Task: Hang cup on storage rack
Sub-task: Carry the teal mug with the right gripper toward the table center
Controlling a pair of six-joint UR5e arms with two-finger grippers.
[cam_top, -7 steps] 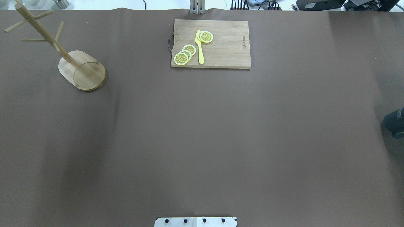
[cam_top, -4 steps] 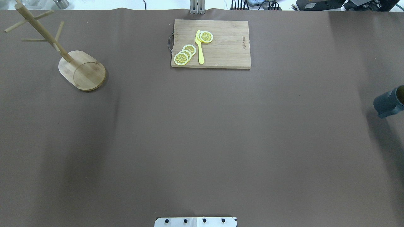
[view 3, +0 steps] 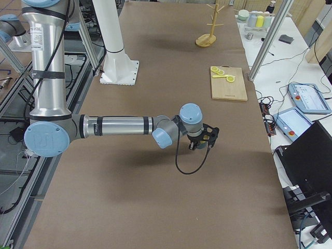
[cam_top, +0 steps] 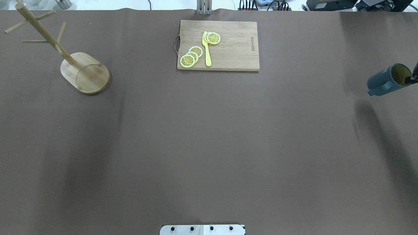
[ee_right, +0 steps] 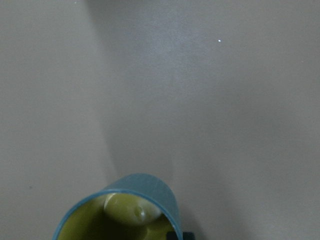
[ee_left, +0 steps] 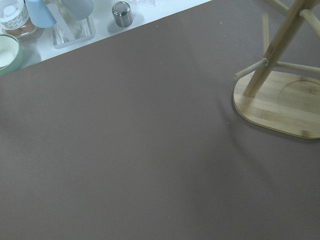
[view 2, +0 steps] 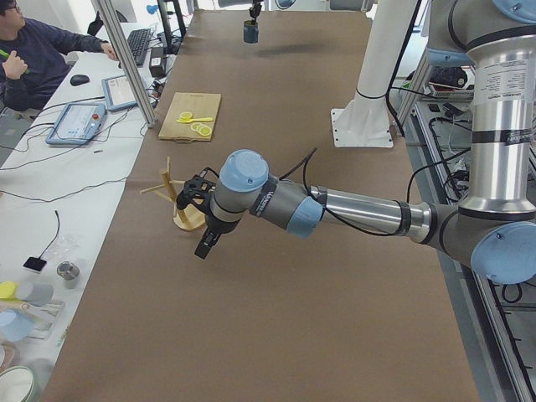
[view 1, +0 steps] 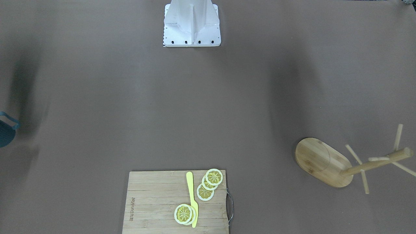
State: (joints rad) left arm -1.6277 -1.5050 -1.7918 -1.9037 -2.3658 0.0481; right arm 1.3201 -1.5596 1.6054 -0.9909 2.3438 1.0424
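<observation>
I am holding the cup [cam_top: 385,82] above the tabletop's [cam_top: 209,147] right edge, right fingers [cam_top: 408,78] clamped on its rim, leaving the handle free for a peg. The rack [cam_top: 85,74] is standing well apart, far left. Left fingers [view 2: 203,247]: open and empty.

Teal-blue cup [cam_top: 380,83] with yellow inside; pale wooden storage rack [cam_top: 89,78]; brown table [cam_top: 209,147].
</observation>
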